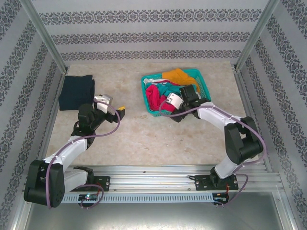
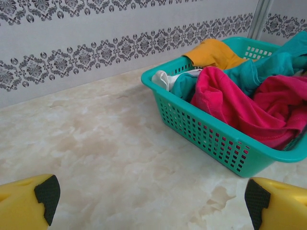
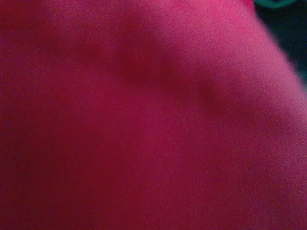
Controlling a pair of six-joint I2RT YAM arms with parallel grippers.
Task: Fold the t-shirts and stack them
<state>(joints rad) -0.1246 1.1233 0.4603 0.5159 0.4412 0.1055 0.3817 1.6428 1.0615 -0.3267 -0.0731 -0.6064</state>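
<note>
Overhead, table [image 1: 144, 139] is marbled beige, walled on three sides. Basket [image 1: 204, 81] sits at 1 o'clock from table centre, heaped with cloth. Magenta shirt [image 1: 153, 97] fills its 8 o'clock side. Teal shirt [image 2: 259, 69] lies across the middle. Orange shirt [image 1: 178, 75] drapes the far rim at 12. White shirt [image 2: 165, 79] peeks out at one corner. Navy shirt [image 1: 76, 92] lies folded flat, alone at 10 o'clock, well apart from basket.

Right arm: elbow bent out at 4 o'clock, forearm reaching toward 10 into basket. Right claw [image 1: 188, 91] is down among the shirts, its lens against blurred magenta cloth; cannot tell how its jaws stand.

Left arm: forearm angled toward 1 o'clock, wrist well above table. Left claw [image 1: 121, 111] is spread wide, pads [image 2: 47, 194] bare, aimed at about 2 o'clock, left of basket. Navy shirt is at its 10 o'clock, near.
</note>
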